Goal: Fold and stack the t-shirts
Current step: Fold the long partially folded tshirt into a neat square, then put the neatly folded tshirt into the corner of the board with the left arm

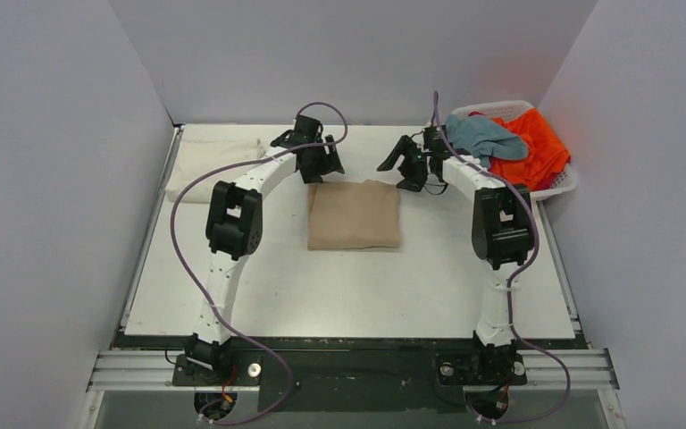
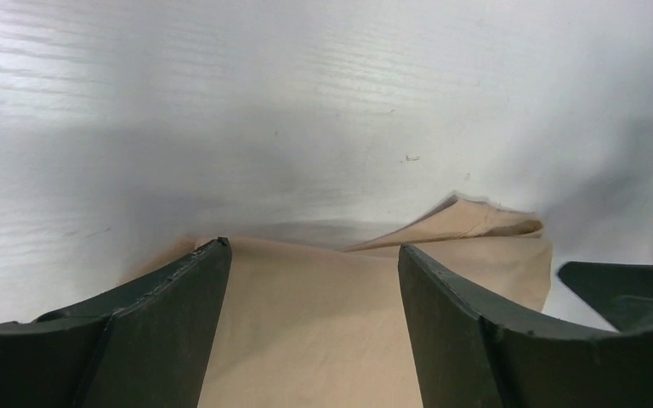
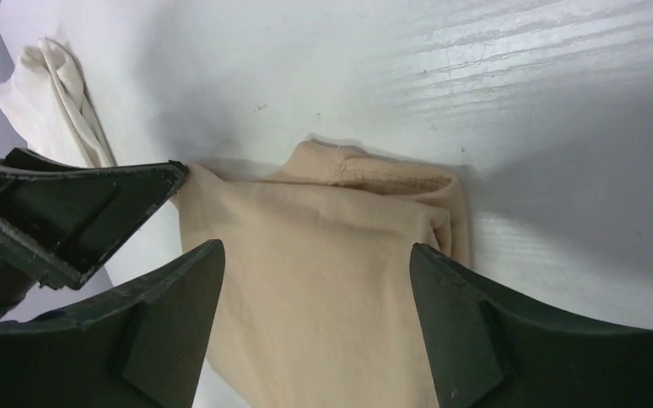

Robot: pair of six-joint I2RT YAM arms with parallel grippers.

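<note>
A folded tan t-shirt [image 1: 354,214] lies flat at the table's middle. My left gripper [image 1: 323,168] hovers open over its far left corner. In the left wrist view the tan cloth [image 2: 315,331] shows between the spread fingers [image 2: 170,314] of that gripper [image 2: 310,255], with nothing pinched. My right gripper [image 1: 406,170] stands open over the far right corner. The right wrist view looks past that gripper [image 3: 316,255] onto the tan shirt [image 3: 332,280]. A folded cream-white t-shirt [image 1: 214,161] lies at the back left. A grey-blue t-shirt [image 1: 482,134] and an orange t-shirt [image 1: 531,147] sit crumpled in the basket.
The white slatted basket [image 1: 561,183] stands at the back right corner, close to the right arm. Grey walls close in the table on three sides. In the right wrist view the left gripper's finger [image 3: 76,212] and the cream-white t-shirt [image 3: 51,85] show at the left.
</note>
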